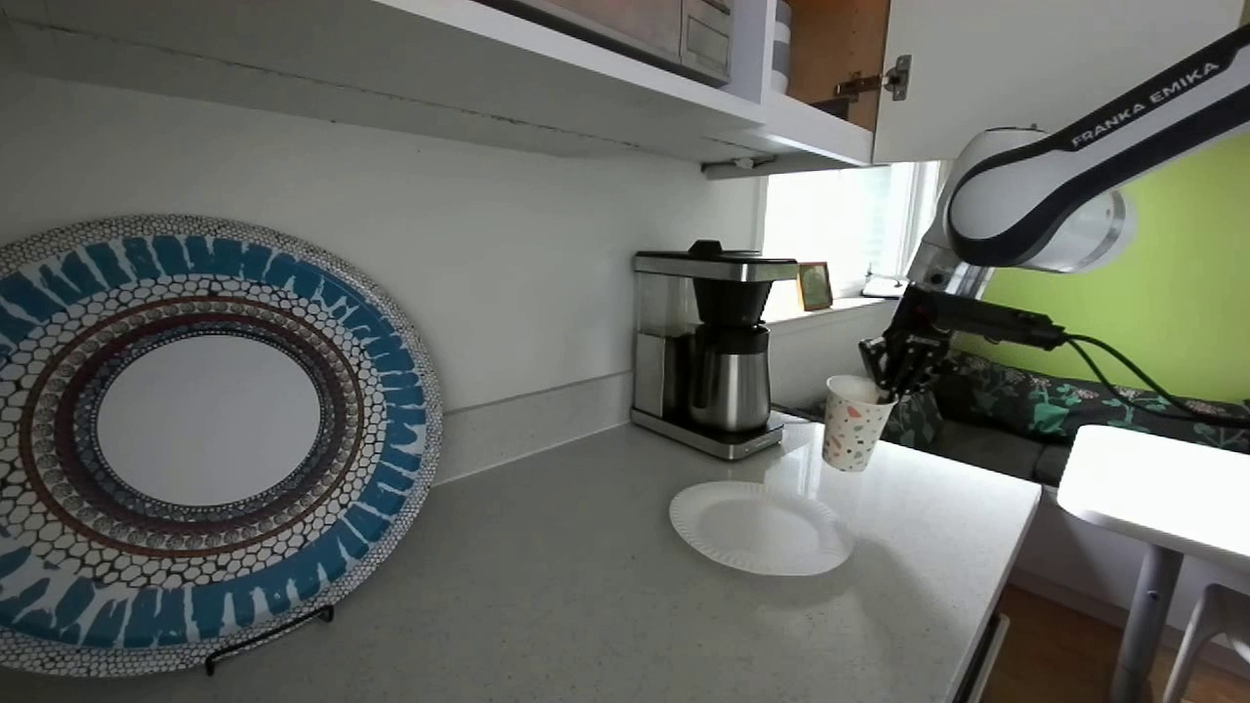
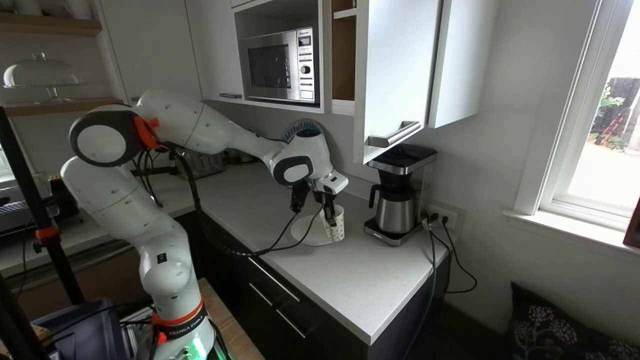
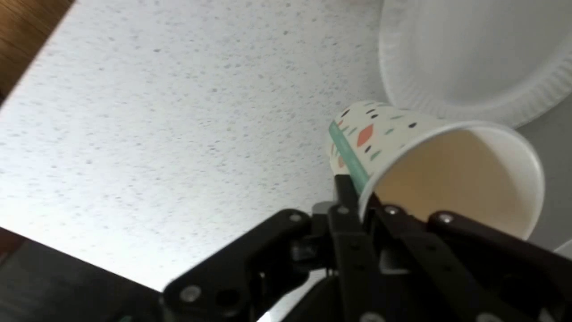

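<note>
Two black fingers (image 3: pixel 345 190) of our gripper (image 3: pixel 360 197) stood almost together, with only the wall of a patterned paper cup (image 1: pixel 854 427) between them: in the wrist view, they pinched it near eight o'clock on the mouth, one tip inside, one outside. In an exterior view we found the cup near the window end of the grey-white countertop (image 1: pixel 586 596), between one and two o'clock from a white fluted paper plate (image 1: pixel 762 527), with a drip coffee maker (image 1: pixel 718 342) at ten o'clock from the cup; we could not tell whether its base touched the countertop. To handle it well, we judged, the squeeze wanted to be firm enough to stop the rim from pivoting yet light enough to leave the mouth unpuckered; any turn of the wrist called for slowness, since a hold on one edge could let the body swing, and some room from the plate's rim seemed wise. As for looks, the cup was cream-white and tapered toward the base, scattered with coral, black and green flecks, and leaned a little. We saw a teal strip (image 3: pixel 350 154) along its side below the outer finger, its nature unclear, a pale rolled lip without obvious dents, and a plain interior shaded tan.
</note>
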Available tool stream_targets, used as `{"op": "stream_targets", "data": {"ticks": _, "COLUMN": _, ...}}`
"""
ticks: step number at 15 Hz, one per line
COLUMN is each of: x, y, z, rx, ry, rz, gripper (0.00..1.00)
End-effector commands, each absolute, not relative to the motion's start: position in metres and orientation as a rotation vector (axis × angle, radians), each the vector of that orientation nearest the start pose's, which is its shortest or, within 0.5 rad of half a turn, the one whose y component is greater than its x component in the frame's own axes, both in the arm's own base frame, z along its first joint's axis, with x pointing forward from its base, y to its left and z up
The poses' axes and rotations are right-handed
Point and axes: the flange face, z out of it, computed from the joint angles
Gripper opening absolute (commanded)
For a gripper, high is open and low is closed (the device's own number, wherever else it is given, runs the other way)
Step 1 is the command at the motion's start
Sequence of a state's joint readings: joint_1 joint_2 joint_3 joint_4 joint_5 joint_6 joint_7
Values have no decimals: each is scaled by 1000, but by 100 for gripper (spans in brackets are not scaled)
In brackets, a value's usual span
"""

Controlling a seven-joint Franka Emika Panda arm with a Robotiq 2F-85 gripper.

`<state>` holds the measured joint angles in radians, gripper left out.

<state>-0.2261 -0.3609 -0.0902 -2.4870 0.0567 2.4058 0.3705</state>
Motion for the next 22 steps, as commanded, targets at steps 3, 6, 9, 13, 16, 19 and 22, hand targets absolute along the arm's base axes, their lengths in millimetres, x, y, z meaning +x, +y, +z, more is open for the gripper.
{"op": "stream_targets", "data": {"ticks": 3, "x": 375, "y": -216, "z": 439, "rx": -2786, "ry": 1300, "rz": -307, "gripper": 1}}
{"op": "stream_targets", "data": {"ticks": 6, "x": 365, "y": -249, "z": 432, "rx": -2762, "ry": 1308, "rz": -280, "gripper": 1}}
{"op": "stream_targets", "data": {"ticks": 9, "x": 360, "y": -269, "z": 422, "rx": -2750, "ry": 1321, "rz": -259, "gripper": 1}}
{"op": "stream_targets", "data": {"ticks": 13, "x": 360, "y": -284, "z": 410, "rx": -2720, "ry": 1370, "rz": -228, "gripper": 1}}
{"op": "stream_targets", "data": {"ticks": 16, "x": 364, "y": -289, "z": 401, "rx": -2717, "ry": 1401, "rz": -202, "gripper": 20}}
{"op": "stream_targets", "data": {"ticks": 19, "x": 369, "y": -282, "z": 415, "rx": -2737, "ry": 1411, "rz": -225, "gripper": 43}}
{"op": "stream_targets", "data": {"ticks": 22, "x": 375, "y": -266, "z": 449, "rx": -2762, "ry": 1399, "rz": -302, "gripper": 66}}
